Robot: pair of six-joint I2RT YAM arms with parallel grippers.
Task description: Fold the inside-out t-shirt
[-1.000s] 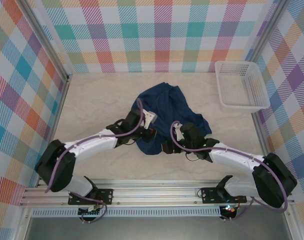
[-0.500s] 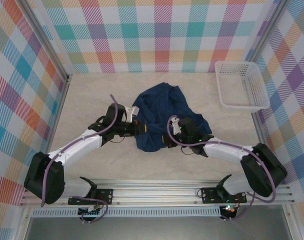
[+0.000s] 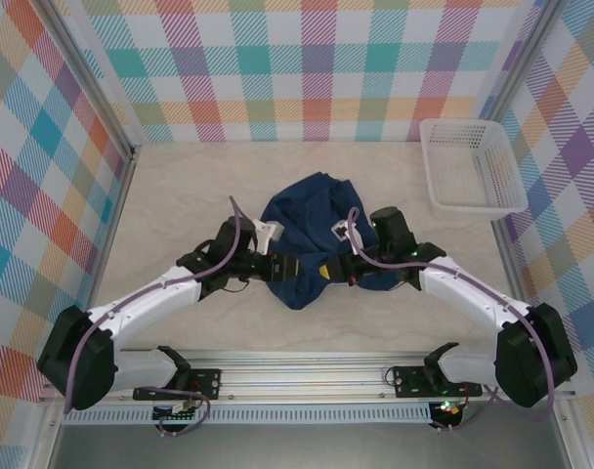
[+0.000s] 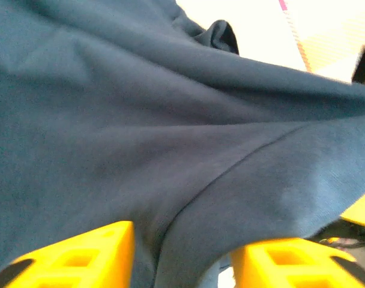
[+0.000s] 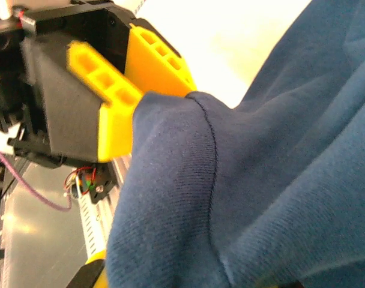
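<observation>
The inside-out t-shirt lies bunched in a dark navy heap at the middle of the table. My left gripper is at the heap's near edge; in its wrist view the yellow fingers stand apart, with a fold of the t-shirt hanging loosely between them. My right gripper faces it from the right and is shut on a hemmed edge of the t-shirt, which covers its jaws. The left gripper's yellow fingers show close by in the right wrist view.
A white plastic basket stands at the back right corner. Checked walls close the table on three sides, and a metal rail runs along the near edge. Bare tabletop lies left of and behind the heap.
My left gripper has opened from shut. My right gripper closed on the cloth and its wrist swung toward the back. The t-shirt's near part has drawn into a tighter bunch.
</observation>
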